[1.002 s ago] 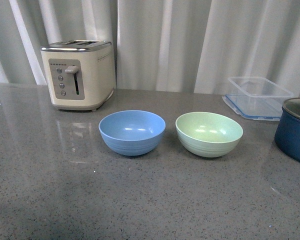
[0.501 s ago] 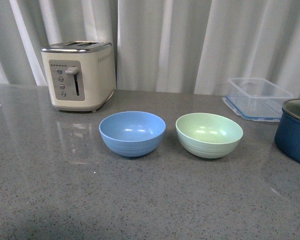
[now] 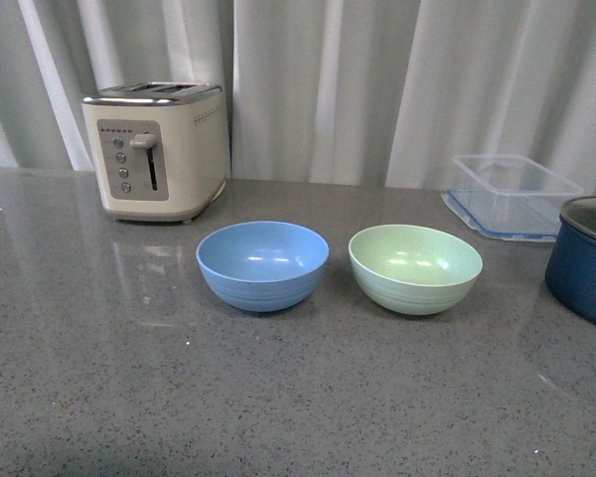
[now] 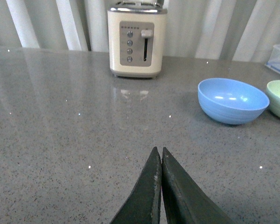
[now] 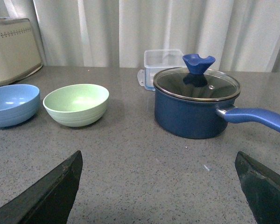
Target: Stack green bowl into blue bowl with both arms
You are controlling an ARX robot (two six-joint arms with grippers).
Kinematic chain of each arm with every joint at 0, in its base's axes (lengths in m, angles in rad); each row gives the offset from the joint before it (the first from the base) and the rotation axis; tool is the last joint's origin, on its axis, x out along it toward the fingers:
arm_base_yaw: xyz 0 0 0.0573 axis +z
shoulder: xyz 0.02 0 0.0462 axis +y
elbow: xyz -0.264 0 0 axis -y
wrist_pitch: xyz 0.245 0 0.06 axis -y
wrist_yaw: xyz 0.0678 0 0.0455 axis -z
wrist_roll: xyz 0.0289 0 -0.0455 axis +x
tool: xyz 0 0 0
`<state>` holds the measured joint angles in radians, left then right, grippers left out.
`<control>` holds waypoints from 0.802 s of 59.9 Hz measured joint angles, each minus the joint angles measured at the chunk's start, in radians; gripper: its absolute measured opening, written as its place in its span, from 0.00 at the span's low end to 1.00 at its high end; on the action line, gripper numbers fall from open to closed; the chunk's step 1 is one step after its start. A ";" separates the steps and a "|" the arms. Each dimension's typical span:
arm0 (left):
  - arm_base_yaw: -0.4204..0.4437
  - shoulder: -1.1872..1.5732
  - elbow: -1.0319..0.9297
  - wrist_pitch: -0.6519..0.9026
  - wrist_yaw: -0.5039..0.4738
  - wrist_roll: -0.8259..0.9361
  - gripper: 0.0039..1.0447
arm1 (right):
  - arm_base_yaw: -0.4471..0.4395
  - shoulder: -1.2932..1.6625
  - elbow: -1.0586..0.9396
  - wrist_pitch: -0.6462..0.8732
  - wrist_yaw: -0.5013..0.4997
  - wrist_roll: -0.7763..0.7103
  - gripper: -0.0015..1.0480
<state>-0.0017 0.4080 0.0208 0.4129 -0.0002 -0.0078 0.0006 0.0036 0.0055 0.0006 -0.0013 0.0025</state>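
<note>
The left pincer [image 4: 159, 154] is pressed closed on nothing over the tabletop [image 4: 60, 140]. Ahead of it, toward the other arm, sits the blue bowl [image 4: 232, 100]. The right pincer [image 5: 158, 156] gapes wide and empty. Ahead of it, toward the left arm, the green bowl [image 5: 76, 103] stands just beside the blue one, not touching. A navy pot [image 5: 196, 109] sits straight ahead.
</note>
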 joint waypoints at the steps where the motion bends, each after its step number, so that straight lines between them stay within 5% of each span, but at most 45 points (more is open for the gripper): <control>1: 0.000 -0.004 0.000 -0.003 0.000 0.000 0.03 | 0.000 0.000 0.000 0.000 0.000 0.000 0.90; 42: 0.000 -0.237 0.000 -0.238 0.000 0.000 0.03 | 0.000 0.000 0.000 0.000 0.000 0.000 0.90; 48: 0.000 -0.359 0.000 -0.396 0.000 0.000 0.03 | 0.000 0.000 0.000 0.000 0.000 0.000 0.90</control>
<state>-0.0017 0.0490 0.0212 0.0170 -0.0002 -0.0078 0.0006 0.0036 0.0055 0.0006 -0.0013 0.0025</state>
